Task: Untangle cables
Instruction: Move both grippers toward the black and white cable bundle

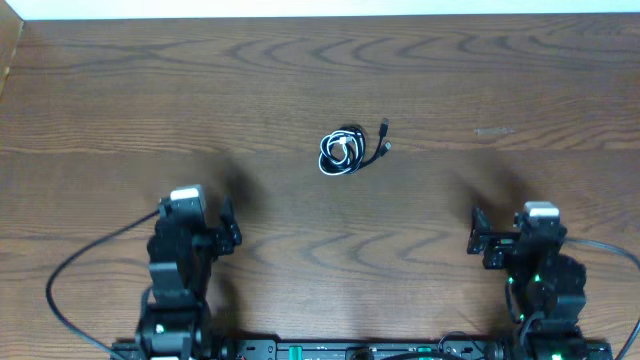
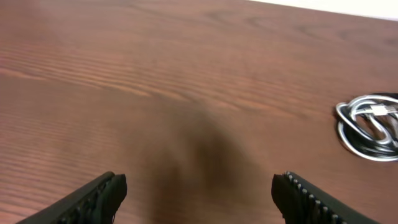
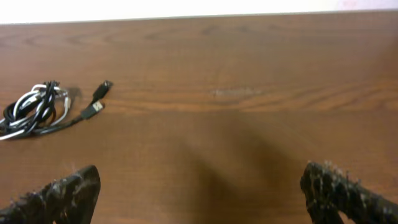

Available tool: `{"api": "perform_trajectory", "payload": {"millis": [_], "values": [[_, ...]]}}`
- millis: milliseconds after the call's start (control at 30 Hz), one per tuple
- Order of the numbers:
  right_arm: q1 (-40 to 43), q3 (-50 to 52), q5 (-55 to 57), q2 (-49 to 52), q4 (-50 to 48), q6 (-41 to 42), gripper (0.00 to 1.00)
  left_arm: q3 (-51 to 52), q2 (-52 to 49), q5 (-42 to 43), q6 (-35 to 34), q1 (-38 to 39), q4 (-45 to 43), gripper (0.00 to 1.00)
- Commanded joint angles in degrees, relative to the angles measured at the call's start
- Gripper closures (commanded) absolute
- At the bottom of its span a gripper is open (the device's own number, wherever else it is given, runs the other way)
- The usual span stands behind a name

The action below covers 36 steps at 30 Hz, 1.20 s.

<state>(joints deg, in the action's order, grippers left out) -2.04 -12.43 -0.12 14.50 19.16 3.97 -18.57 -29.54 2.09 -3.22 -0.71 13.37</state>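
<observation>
Overhead, the cables (image 1: 343, 152) lie as one small coiled bundle near the middle of the wooden surface (image 1: 120, 90), well apart from both arms and roughly midway between them. Within the bundle the white cable (image 3: 23, 101) and the black cable (image 3: 47, 98) loop over and through each other, so the two coils touch along much of their length; which strand lies on top at each crossing cannot be told. Two dark leads run out of the bundle's right side and end in small plug ends (image 3: 94, 107), which lie just beside each other and flat on the wood. The left tool (image 2: 199, 185) hovers over bare wood with its jaws spread wide and nothing between them; in its wrist view the bundle sits at the far right edge, partly cut off by the frame. The right tool (image 3: 200, 177) is likewise spread wide and holds nothing, its ribbed fingers (image 3: 74, 190) showing only at the lower corners of its wrist view, with the bundle at the far left, well ahead of the left fingertip. Neither tool touches the cables.
</observation>
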Motion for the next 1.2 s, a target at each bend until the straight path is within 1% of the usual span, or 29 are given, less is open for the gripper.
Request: {"api": "perform_trajectory", "payload": {"millis": [0,100,233,367,467,600,733,833,1067,1167], "values": [[0.24,-5.88,-0.31,6.23,1.51,0.74,0.01,-6.62,-6.88,4.72,-0.74,-0.33,3.41,0.20],[0.24,-11.23,-1.33,12.90,4.68,0.72,0.01,-13.07,-13.55,7.13,-0.76,-0.33,9.66,0.20],[0.24,-20.17,-2.01,23.47,12.37,0.70,0.01,-24.63,-23.10,8.48,-1.66,-0.22,23.26,0.20],[0.24,-27.82,-1.99,31.69,20.68,0.68,0.01,-33.35,-29.38,8.46,-1.84,-0.24,35.08,0.20],[0.24,-33.83,-1.99,37.33,26.49,0.66,0.01,-36.54,-31.63,8.46,-1.84,-0.24,40.37,0.19],[0.24,-39.89,-2.16,42.47,29.97,0.72,0.01,-36.63,-31.80,9.44,-1.86,-0.24,42.88,0.20],[0.24,-41.20,-5.97,43.63,29.90,0.70,0.01,-36.63,-31.80,12.31,-1.84,-0.24,45.99,0.20],[0.24,-41.20,-6.75,43.63,29.07,0.72,0.01,-36.63,-31.82,12.31,-1.84,-0.24,45.90,0.19],[0.15,-41.20,-10.29,43.54,23.65,1.09,0.01,-36.63,-31.80,12.37,-1.86,-0.24,43.93,0.20],[-0.46,-41.20,-12.57,43.54,22.91,1.36,0.01,-36.63,-31.82,15.69,-2.10,-0.24,41.20,0.20]]}}
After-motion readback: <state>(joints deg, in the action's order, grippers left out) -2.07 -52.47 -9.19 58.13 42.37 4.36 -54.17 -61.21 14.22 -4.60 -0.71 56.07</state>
